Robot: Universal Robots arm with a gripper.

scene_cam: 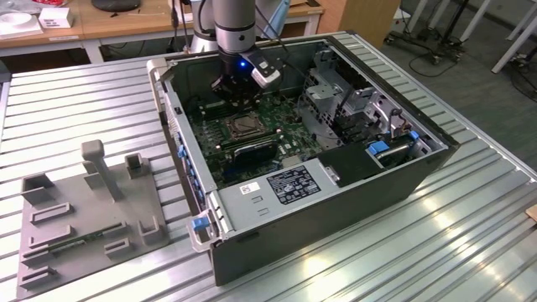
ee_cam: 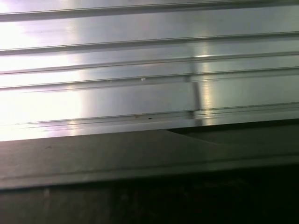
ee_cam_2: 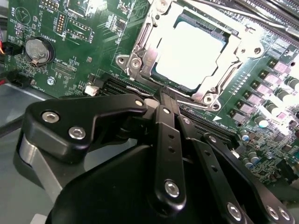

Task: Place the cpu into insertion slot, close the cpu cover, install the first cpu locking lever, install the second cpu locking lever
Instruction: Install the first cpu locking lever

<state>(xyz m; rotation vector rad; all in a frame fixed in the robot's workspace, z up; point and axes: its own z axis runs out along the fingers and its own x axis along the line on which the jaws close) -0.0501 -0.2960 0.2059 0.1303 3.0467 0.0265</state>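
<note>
The cpu [ee_cam_2: 194, 51] lies flat in the socket with its pale grey-silver face showing. The silvery cpu cover [ee_cam_2: 236, 49] lies down around it like a frame. My gripper [ee_cam_2: 164, 93] hangs just beside the socket's edge, its black fingers [ee_cam_2: 168, 140] pressed together with nothing between them. In the exterior view the gripper [scene_cam: 239, 99] hovers inside the open computer case, just behind the socket [scene_cam: 243, 126]. A thin metal lever rod [ee_cam_2: 261, 21] runs along the socket's other side; I cannot tell whether it is latched.
The green motherboard [ee_cam_2: 70, 51] carries a coin battery [ee_cam_2: 37, 50]. A drive cage [scene_cam: 344, 107] and a grey box with a white label [scene_cam: 293, 182] crowd the case. A grey fixture plate [scene_cam: 84, 214] lies on the slatted aluminium table [ee_cam: 140, 93].
</note>
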